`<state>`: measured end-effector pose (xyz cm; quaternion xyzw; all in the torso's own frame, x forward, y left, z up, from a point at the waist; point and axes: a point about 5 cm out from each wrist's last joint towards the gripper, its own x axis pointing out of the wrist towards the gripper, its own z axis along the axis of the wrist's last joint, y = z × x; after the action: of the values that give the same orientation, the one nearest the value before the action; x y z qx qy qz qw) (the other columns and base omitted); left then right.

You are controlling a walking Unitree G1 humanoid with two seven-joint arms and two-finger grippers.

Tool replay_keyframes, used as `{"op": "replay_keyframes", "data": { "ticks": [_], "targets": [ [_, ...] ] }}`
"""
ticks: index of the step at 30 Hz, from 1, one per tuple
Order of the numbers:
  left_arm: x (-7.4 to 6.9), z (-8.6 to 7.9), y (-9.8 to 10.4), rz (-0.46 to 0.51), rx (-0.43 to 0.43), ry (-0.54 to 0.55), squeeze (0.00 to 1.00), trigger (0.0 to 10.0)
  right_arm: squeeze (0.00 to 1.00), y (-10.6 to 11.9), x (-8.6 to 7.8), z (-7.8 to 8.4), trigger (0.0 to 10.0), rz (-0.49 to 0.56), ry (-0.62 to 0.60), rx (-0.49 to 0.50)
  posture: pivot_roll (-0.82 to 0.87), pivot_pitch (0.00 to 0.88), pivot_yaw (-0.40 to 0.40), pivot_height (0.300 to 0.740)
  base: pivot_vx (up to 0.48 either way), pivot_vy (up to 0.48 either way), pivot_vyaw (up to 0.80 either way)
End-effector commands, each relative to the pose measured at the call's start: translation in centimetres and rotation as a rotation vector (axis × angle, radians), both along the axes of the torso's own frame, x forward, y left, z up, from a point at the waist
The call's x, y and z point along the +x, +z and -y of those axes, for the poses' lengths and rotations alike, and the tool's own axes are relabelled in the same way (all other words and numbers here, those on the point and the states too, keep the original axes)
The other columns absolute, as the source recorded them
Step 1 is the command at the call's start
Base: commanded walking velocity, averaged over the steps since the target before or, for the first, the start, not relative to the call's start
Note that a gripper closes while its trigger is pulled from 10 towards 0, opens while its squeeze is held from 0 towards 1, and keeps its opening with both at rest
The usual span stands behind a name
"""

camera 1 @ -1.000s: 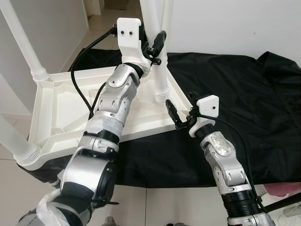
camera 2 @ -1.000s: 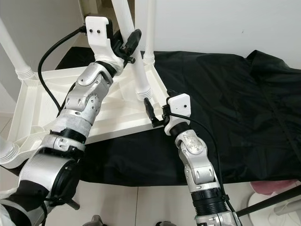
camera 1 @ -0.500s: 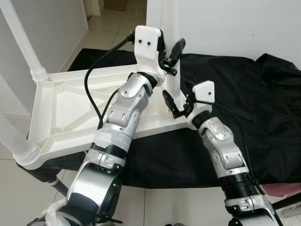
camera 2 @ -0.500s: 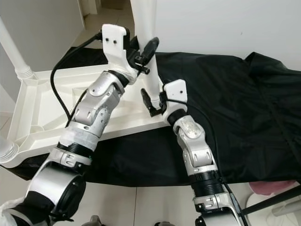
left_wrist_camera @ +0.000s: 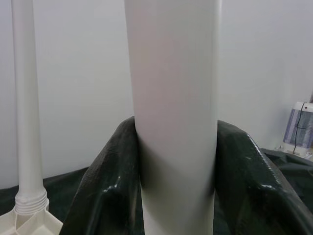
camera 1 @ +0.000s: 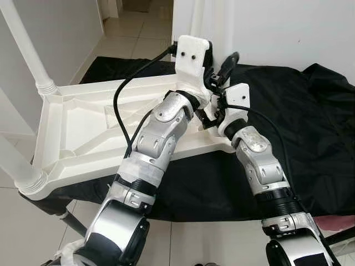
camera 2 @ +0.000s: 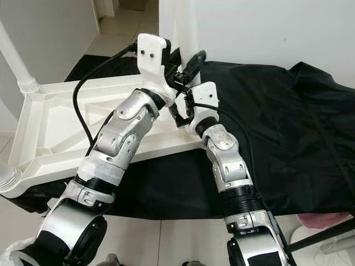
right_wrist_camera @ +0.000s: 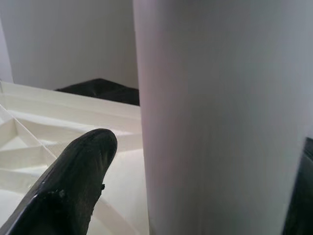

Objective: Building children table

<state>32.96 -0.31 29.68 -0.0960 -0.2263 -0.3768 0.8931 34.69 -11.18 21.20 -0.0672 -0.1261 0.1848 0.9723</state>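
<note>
My left claw (left_wrist_camera: 176, 161) is clamped on a smooth white plastic table leg (left_wrist_camera: 173, 98), black fingers (left_wrist_camera: 105, 186) pressed to both sides of the round tube. Right claw (camera 1: 213, 115) sits lower on the same leg, near its base; can't tell how tight its grip is. The upturned white ribbed tabletop (camera 1: 83, 130) lies on a glossy black sheet (camera 1: 310, 122), w/ other legs (camera 1: 25, 50) standing at its corners.
</note>
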Motion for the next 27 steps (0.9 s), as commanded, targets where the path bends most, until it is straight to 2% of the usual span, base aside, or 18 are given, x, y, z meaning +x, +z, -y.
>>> {"op": "replay_keyframes", "data": {
  "ticks": [1, 2, 3, 6, 8, 9, 10, 11, 13, 14, 27],
  "targets": [
    [-0.57, 0.54, 0.34, 0.028, 0.014, -0.05, 0.0, 10.0, 0.0, -0.08, 0.21, -0.02, 10.0, -0.018, -0.01, 0.001, -0.02, 0.0, -0.048, 0.74, 0.0, 0.0, 0.0],
    [-0.62, 0.56, 0.37, 0.027, 0.014, -0.05, 0.0, 10.0, 0.0, -0.17, 0.25, -0.1, 10.0, -0.027, -0.008, 0.002, -0.02, 0.0, -0.048, 0.74, 0.0, 0.0, 0.0],
    [-0.65, 0.58, 0.43, 0.027, 0.012, -0.05, 0.0, 10.0, 0.0, -0.27, 0.27, -0.15, 9.3, -0.037, -0.012, -0.002, -0.02, 0.0, -0.047, 0.74, 0.0, 0.0, 0.0],
    [-0.67, 0.58, 0.45, 0.026, 0.013, -0.05, 0.0, 10.0, 0.0, -0.29, 0.29, -0.15, 9.3, -0.038, -0.013, -0.002, -0.02, 0.0, -0.047, 0.74, 0.0, 0.0, 0.0],
    [-0.68, 0.58, 0.49, 0.026, 0.012, -0.05, 0.0, 10.0, 0.0, -0.33, 0.27, -0.18, 9.7, -0.038, -0.012, -0.005, -0.02, 0.0, -0.047, 0.74, 0.0, 0.0, 0.0],
    [-0.73, 0.58, 0.55, 0.027, 0.012, -0.05, 0.0, 10.0, 0.0, -0.4, 0.26, -0.25, 7.4, -0.041, -0.01, -0.008, -0.02, 0.0, -0.046, 0.74, 0.0, 0.0, 0.0],
    [-0.73, 0.58, 0.55, 0.027, 0.012, -0.05, 0.0, 10.0, 0.0, -0.4, 0.26, -0.25, 7.4, -0.041, -0.01, -0.008, -0.02, 0.0, -0.046, 0.74, 0.0, 0.0, 0.0],
    [-0.76, 0.59, 0.6, 0.027, 0.013, -0.05, 0.0, 10.0, 0.0, -0.45, 0.25, -0.3, 5.9, -0.042, -0.009, -0.01, -0.02, 0.0, -0.046, 0.74, 0.0, 0.0, 0.0],
    [-0.8, 0.6, 0.64, 0.028, 0.015, -0.051, 0.0, 10.0, 0.0, -0.48, 0.25, -0.33, 5.9, -0.041, -0.009, -0.013, -0.02, 0.0, -0.046, 0.74, 0.0, 0.0, 0.0],
    [-0.82, 0.65, 0.65, 0.029, 0.017, -0.052, 0.0, 10.0, 0.0, -0.5, 0.26, -0.35, 0.0, -0.043, -0.008, -0.015, -0.02, 0.0, -0.046, 0.74, 0.0, 0.0, 0.0],
    [-0.87, 0.72, 0.69, 0.029, 0.029, -0.052, 0.0, 10.0, 0.0, -0.67, 0.11, -0.42, 0.0, -0.063, -0.015, 0.018, -0.02, 0.0, -0.039, 0.74, 0.0, 0.0, 0.0]
  ]
}}
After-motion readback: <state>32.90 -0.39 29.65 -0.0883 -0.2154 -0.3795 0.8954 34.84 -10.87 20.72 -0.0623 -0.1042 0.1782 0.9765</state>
